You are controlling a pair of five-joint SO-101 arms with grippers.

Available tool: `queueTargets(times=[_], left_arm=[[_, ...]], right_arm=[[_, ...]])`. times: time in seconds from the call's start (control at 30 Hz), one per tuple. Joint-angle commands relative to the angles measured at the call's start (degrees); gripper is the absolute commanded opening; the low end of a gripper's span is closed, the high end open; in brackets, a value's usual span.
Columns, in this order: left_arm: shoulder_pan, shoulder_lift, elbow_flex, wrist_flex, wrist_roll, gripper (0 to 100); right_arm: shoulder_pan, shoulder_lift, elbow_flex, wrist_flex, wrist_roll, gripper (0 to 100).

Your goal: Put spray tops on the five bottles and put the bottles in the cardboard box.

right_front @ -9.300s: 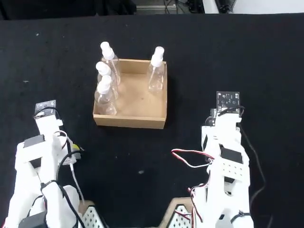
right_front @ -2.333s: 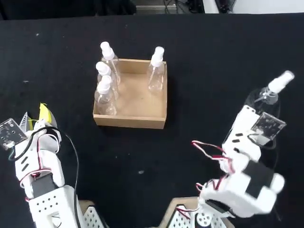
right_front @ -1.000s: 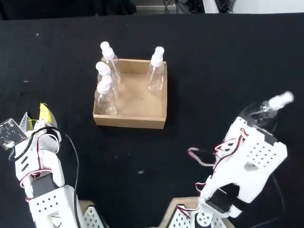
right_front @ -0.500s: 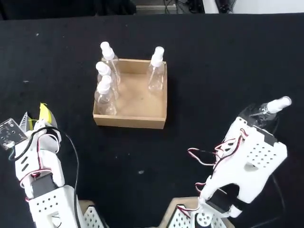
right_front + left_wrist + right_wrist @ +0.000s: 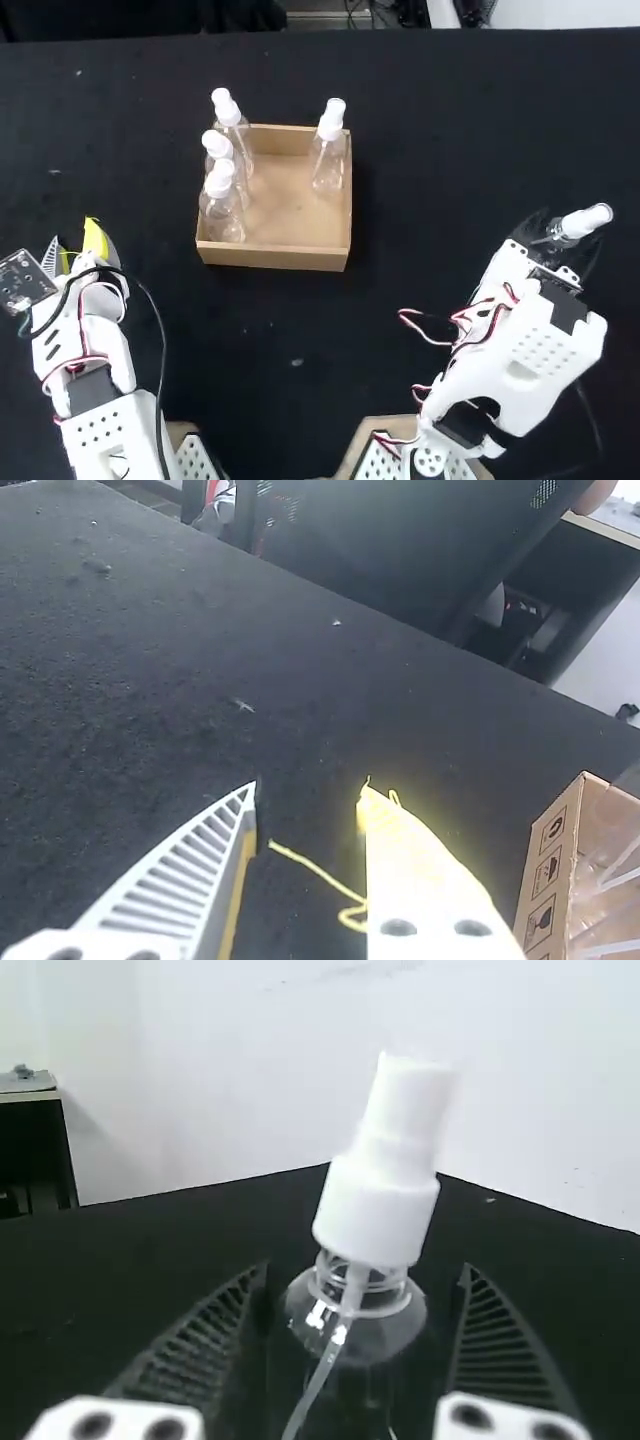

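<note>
Cardboard box, approx. 11 o'clock of table ctr: 4 capped bottles stood inside. Fifth bottle, spray top fitted, sat at box's 4 o'clock, between right pincer's open jaws; not yet boxed. Left pincer sat empty at box's 8 o'clock. Print: handling pictograms on box side; no legible words.

The left hand hovers over the black table, its white and yellow fingers parted with bare table between them. A corner of the cardboard box stands near the yellow finger.
</note>
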Motion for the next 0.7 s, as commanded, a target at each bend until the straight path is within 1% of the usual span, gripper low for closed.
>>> queueTargets(times=[0.0,0.2,0.27,0.37,0.53,0.67], left_arm=[[-0.48,-0.62,1.36,0.09,-0.53,6],[-0.48,-0.62,1.36,0.09,-0.53,6],[-0.48,-0.62,1.36,0.09,-0.53,6],[-0.48,-0.62,1.36,0.09,-0.53,6],[-0.48,-0.62,1.36,0.09,-0.53,6],[-0.48,-0.62,1.36,0.09,-0.53,6]], right_arm=[[-1.23,-3.56,-1.01,0.26,0.53,23.7],[-1.23,-3.38,-0.57,1.23,0.44,22.4],[-1.23,-3.47,-0.75,3.25,0.44,16.2],[-0.26,-3.56,-0.57,3.43,0.53,1.8],[0.62,-3.65,-0.4,0.26,0.53,1.1],[0.09,-5.58,3.47,-2.73,0.53,1.1]])
